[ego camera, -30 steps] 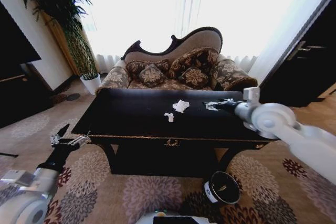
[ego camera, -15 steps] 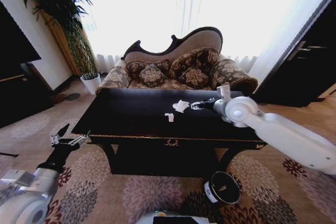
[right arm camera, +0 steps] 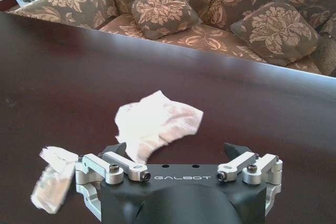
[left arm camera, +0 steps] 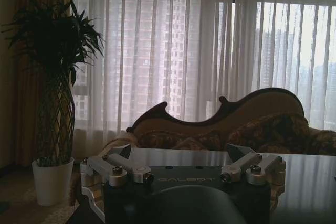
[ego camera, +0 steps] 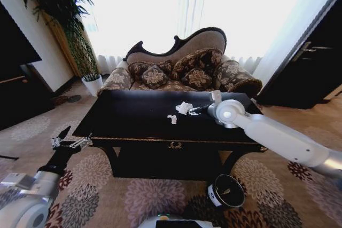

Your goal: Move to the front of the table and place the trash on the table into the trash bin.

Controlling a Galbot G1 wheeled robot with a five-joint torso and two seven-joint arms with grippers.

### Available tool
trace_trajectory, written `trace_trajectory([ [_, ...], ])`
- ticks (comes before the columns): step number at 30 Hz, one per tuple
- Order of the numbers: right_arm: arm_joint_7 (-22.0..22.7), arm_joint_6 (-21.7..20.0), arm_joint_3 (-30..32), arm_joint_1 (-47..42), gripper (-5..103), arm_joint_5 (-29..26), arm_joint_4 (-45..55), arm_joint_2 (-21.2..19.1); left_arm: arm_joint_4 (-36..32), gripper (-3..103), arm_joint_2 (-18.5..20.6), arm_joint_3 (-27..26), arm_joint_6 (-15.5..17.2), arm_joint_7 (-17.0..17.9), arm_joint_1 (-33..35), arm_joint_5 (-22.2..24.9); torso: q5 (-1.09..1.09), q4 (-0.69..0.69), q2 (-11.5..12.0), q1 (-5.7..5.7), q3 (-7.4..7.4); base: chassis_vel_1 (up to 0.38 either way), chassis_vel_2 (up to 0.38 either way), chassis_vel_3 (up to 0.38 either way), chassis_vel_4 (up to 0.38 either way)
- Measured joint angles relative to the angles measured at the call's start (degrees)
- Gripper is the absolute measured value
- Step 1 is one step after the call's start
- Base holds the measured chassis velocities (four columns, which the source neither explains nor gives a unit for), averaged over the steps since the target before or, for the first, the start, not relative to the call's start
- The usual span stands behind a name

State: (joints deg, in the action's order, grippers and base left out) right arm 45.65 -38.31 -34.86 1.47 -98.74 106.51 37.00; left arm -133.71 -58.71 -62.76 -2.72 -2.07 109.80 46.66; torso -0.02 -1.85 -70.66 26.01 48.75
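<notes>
The glossy black table [ego camera: 133,116] stands before me. On it lie pieces of trash: a crumpled white tissue [ego camera: 184,107] and, nearer the front, a smaller white scrap [ego camera: 172,119]. My right gripper [ego camera: 194,110] hovers low over the tabletop just right of the tissue. In the right wrist view it [right arm camera: 178,148] is open, with the tissue [right arm camera: 155,123] lying just beyond its fingers and the scrap [right arm camera: 52,179] off to one side. The dark trash bin [ego camera: 225,191] stands on the carpet below the table's front right. My left gripper [ego camera: 69,141] waits open off the table's left front corner.
A patterned sofa [ego camera: 181,70] with cushions stands right behind the table. A tall potted plant [ego camera: 80,52] is at the back left and a dark door [ego camera: 315,62] at the right. Patterned carpet [ego camera: 133,196] lies open in front of the table.
My right arm has swung left across the tabletop, bringing its gripper from the table's right part up beside the tissue. The left arm, the trash and the bin have stayed put.
</notes>
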Motion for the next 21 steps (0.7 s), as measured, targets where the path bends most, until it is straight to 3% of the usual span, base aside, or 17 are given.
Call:
trace_trajectory([
  [10,4.8,-0.2,-4.0,4.5,100,-2.8,-1.7,3.9,0.0,100,0.0,0.0,0.0,0.0,0.0,0.0,0.01,-0.01,0.0,0.00,0.00,0.000,0.000,0.000,0.000],
  [14,9.4,-0.3,-6.0,7.2,100,-5.3,-3.0,7.7,0.0,100,0.0,0.0,0.0,0.0,0.0,0.0,0.00,0.01,0.0,0.00,0.00,0.000,0.000,0.000,0.000],
  [21,12.5,-0.5,-7.1,8.8,100,-7.3,-2.5,9.3,0.0,100,0.0,0.0,0.0,0.0,0.0,0.0,0.00,-0.01,0.0,0.00,0.00,0.000,0.000,0.000,0.000],
])
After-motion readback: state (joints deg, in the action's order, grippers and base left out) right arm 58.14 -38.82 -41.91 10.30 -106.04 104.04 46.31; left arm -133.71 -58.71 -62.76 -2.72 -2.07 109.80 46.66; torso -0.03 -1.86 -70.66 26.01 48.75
